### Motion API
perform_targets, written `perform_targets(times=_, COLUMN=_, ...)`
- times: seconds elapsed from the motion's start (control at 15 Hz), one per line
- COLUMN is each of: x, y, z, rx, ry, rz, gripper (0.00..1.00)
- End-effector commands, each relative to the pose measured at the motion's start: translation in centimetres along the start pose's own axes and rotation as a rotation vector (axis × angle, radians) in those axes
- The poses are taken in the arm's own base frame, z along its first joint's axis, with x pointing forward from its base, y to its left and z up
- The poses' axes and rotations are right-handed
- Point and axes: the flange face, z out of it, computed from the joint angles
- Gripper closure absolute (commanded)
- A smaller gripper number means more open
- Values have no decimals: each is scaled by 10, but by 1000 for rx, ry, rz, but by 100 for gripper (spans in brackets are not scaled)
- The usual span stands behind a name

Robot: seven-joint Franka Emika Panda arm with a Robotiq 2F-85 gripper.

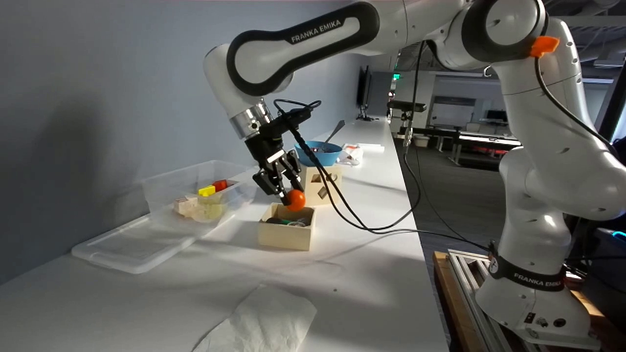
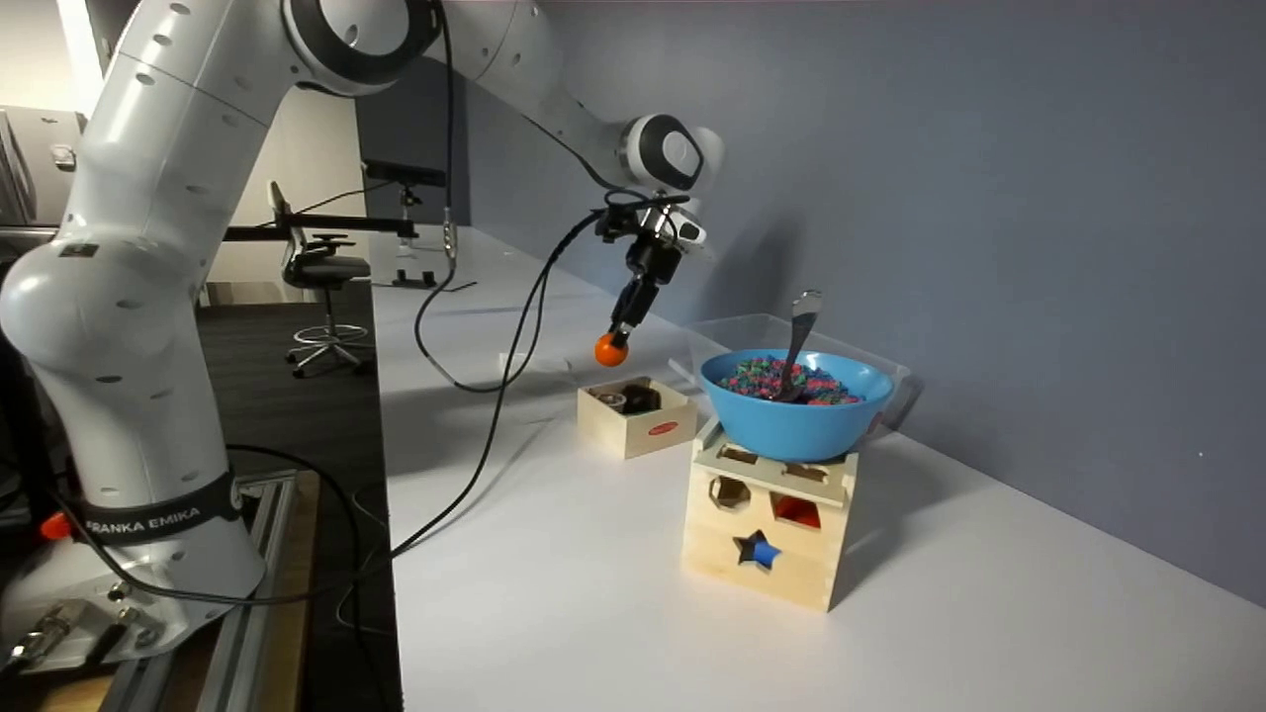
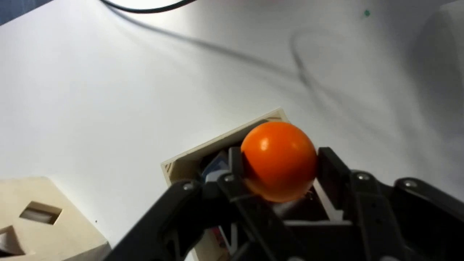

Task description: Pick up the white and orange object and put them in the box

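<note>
My gripper (image 1: 292, 192) is shut on the orange object (image 1: 295, 200), a round, shiny ball. It holds the ball above the box (image 1: 283, 238), apart from it. The box is low, square and tan, with dark and metallic small items inside. In an exterior view the ball (image 2: 610, 350) hangs over the far side of the box (image 2: 638, 432). In the wrist view the ball (image 3: 279, 159) sits between both fingertips, and the box rim (image 3: 221, 138) shows behind it. The fingers hide much of the box's inside. I cannot tell which thing is the white object.
A wooden shape-sorter (image 2: 762, 544) carries a blue bowl (image 2: 791, 423) with a spoon, close to the box. A clear bin (image 1: 161, 193) with blocks and its lid (image 1: 137, 247) lie by the wall. White paper (image 1: 269, 320) lies in front. Black cables (image 1: 342, 210) hang nearby.
</note>
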Motion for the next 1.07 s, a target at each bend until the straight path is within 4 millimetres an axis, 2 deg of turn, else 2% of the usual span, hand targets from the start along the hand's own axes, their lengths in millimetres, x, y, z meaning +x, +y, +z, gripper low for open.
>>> perform_targets(times=0.0, x=2, y=27, z=13, rx=-107, ry=52, rz=-165, gripper=71)
perform_targets(times=0.2, x=22, y=40, z=21, rx=-186, ry=130, rz=-286, gripper=71)
perform_targets(times=0.4, x=37, y=38, z=28, rx=-189, ry=189, rz=-359, gripper=71)
perform_targets(times=0.8, x=30, y=23, z=31, rx=-153, ry=205, rz=-374, gripper=71)
perform_targets(times=0.87, x=28, y=22, z=34, rx=-156, ry=189, rz=-385, gripper=21)
perform_targets(times=0.93, x=27, y=21, z=37, rx=-153, ry=187, rz=-380, gripper=20)
perform_targets(times=1.0, x=26, y=22, z=38, rx=-149, ry=184, rz=-375, gripper=13)
